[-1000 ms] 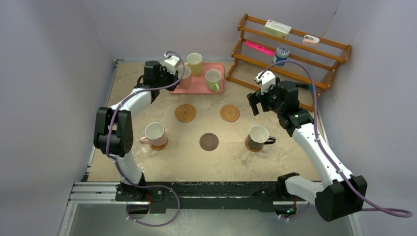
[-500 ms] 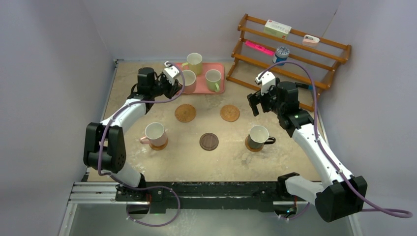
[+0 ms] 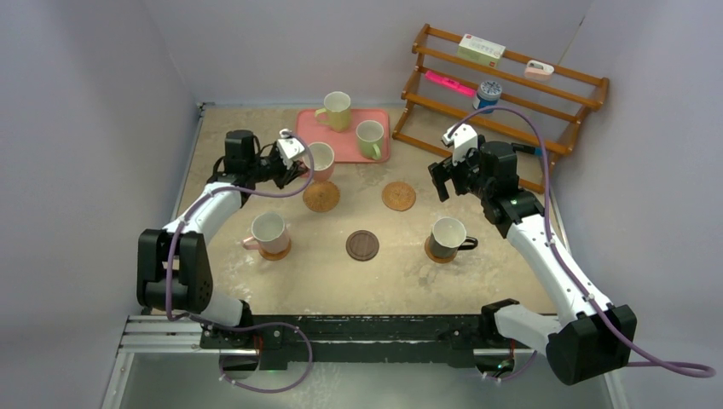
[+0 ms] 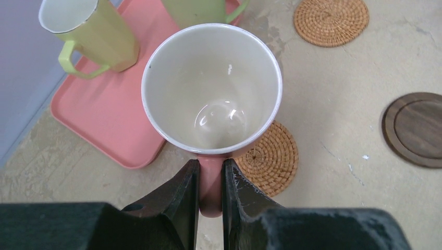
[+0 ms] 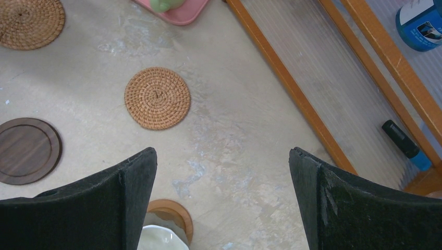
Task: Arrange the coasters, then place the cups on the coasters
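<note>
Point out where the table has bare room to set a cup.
Bare: the right woven coaster, the dark coaster, and the near strip of table. Crowded: the tray, holding the yellow mug and green mug, with the left gripper gripping a pink mug at its near corner.

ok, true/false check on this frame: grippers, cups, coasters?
1. Left gripper is shut on a pink cup by its handle. True.
2. Right gripper holds the black cup. False: it is open and empty; the black cup sits on a coaster.
3. Two cups stand on the tray. True: yellow cup and green cup.
4. The dark coaster carries a cup. False: it is bare.
</note>
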{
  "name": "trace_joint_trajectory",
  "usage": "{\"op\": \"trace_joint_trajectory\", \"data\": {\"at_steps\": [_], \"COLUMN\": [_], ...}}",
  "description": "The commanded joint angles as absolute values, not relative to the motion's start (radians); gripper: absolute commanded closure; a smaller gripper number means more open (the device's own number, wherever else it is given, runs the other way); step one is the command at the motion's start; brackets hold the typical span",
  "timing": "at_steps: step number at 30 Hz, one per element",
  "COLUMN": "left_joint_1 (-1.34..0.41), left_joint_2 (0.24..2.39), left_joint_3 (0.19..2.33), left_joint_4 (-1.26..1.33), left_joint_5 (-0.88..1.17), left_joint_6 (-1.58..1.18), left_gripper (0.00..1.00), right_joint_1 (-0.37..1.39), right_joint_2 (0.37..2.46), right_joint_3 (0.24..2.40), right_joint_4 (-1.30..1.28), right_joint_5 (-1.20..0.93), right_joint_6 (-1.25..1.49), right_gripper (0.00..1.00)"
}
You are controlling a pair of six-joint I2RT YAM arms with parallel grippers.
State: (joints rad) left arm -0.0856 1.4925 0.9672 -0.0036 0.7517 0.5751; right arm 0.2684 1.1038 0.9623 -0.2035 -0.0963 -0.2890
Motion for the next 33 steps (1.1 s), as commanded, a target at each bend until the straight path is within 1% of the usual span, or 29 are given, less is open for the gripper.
{"op": "trace_joint_trajectory", "data": {"at_steps": [1,14,33], "left_joint_1": [-0.081,-0.081,-0.081], "left_joint_2": [1.431,1.475,1.564], "left_joint_3": [0.969,0.978,0.990], "left_joint_4": [-0.043,-0.180,-0.120], "left_joint_5": [0.867,0.901,0.877], "left_joint_6": [0.738,0.878,0.835], "left_gripper": [1.00,1.00,1.00], "right_joint_1": [0.272,0.272,0.272], "right_joint_2": [1.086,1.076,1.080], "right_joint_3": [0.963,0.960,0.959], "right_joint_4": [-0.175,-0.176,-0.176], "right_joint_5": [-0.094,-0.100,-0.097], "right_joint_6": [-0.294,-0.293,-0.294], "right_gripper": [0.02,0.02,0.02]}}
